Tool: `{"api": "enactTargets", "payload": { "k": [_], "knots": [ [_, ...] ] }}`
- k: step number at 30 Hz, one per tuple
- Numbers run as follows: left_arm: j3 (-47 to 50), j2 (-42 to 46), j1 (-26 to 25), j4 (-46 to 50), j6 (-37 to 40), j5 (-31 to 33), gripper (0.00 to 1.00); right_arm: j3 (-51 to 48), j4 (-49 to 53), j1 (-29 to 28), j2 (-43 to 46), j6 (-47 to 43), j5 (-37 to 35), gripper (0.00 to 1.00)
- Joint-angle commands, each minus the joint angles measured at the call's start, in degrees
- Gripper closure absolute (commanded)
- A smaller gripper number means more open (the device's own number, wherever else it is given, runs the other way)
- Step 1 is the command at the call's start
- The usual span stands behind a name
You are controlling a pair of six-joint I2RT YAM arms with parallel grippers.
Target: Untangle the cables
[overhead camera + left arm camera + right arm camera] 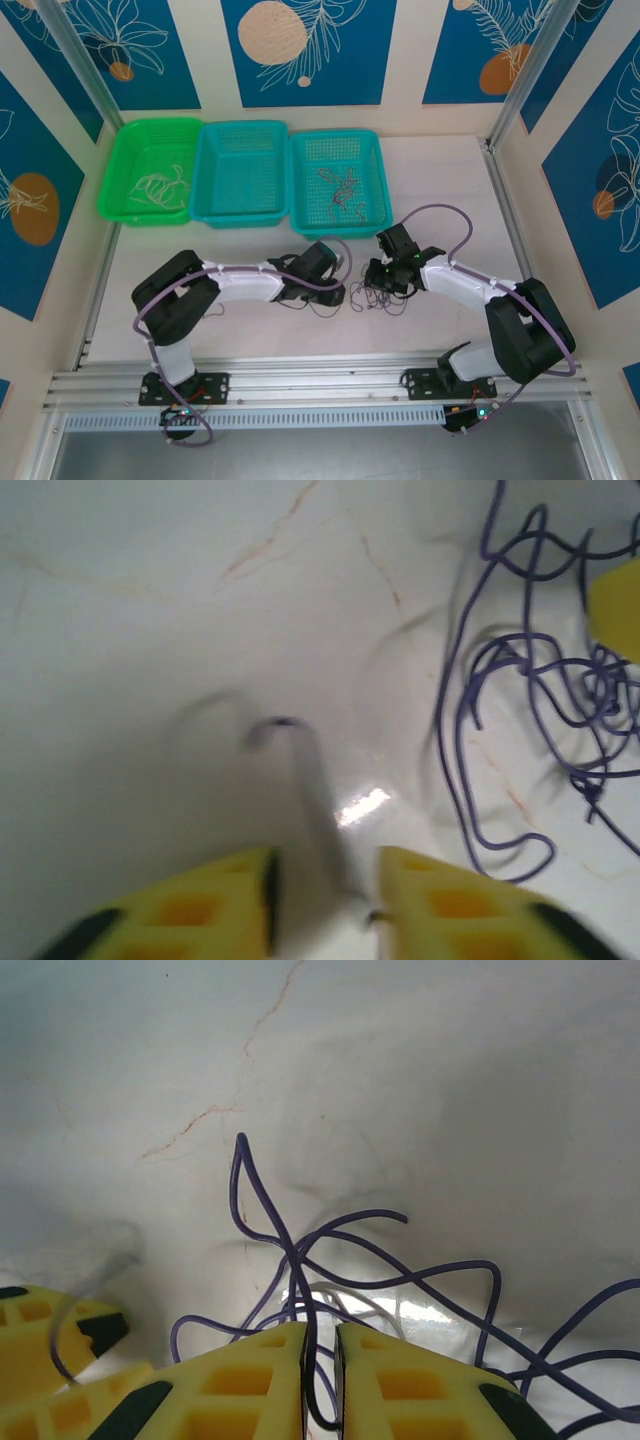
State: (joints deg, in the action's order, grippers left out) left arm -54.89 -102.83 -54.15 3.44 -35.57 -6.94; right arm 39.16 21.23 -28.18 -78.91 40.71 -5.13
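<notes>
My right jaws pinch the cables (298, 1265), my left jaws narrowly apart astride one strand (310, 780) running lengthwise away from them.

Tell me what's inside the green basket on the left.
A loose heap of cream-white cables lies on the floor of the green basket. Anything beneath the heap is covered and too small to tell.

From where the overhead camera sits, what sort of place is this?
Probably a robot lab work cell: two arms bolted to an aluminium rail, three plastic sorting baskets along the table's far edge, and printed panels walling it in.
</notes>
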Motion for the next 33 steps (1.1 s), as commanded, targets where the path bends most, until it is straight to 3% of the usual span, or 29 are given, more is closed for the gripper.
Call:
{"api": "enactTargets", "payload": {
  "k": [1,5,10,16,21,22,25,26,33],
  "knots": [
    [-0.23,0.95,-0.56,-1.41,-1.25,-0.11,1.0,-0.07,0.98,-0.38,1.28,0.34,0.13,0.84],
    [1.69,8.53,0.62,-1.06,-1.84,-0.55,1.0,0.04,1.52,-0.37,2.66,0.42,0.08,0.83],
    [-0.39,20.28,6.12,3.86,-1.56,-3.76,1.0,0.56,1.53,-0.38,4.85,0.6,0.37,0.83],
    [-12.04,30.17,15.56,14.16,4.65,-4.57,1.0,2.39,2.31,-0.85,7.28,1.19,2.46,0.83],
    [-24.37,30.66,22.82,19.43,9.71,-3.68,1.0,3.76,2.32,-4.14,15.52,0.88,0.12,0.81],
    [-27.12,29.82,23.96,19.85,10.41,-4.03,1.0,4.1,2.24,-4.84,17.47,0.58,-0.65,0.76],
    [-36.12,26.47,25.7,21.8,12.14,-4.83,1.0,5.33,2.06,-6.28,22.43,-0.56,-2.21,0.35],
    [-39.25,25.19,25.91,22.59,12.8,-4.84,1.0,5.55,2.05,-6.63,23.62,-0.86,-2.51,0.3],
    [-63.92,15.56,27.8,27.67,16.51,-4.03,1.0,8.69,1.66,-7.49,28.37,-1.77,-0.46,0.24]
  ]
}}
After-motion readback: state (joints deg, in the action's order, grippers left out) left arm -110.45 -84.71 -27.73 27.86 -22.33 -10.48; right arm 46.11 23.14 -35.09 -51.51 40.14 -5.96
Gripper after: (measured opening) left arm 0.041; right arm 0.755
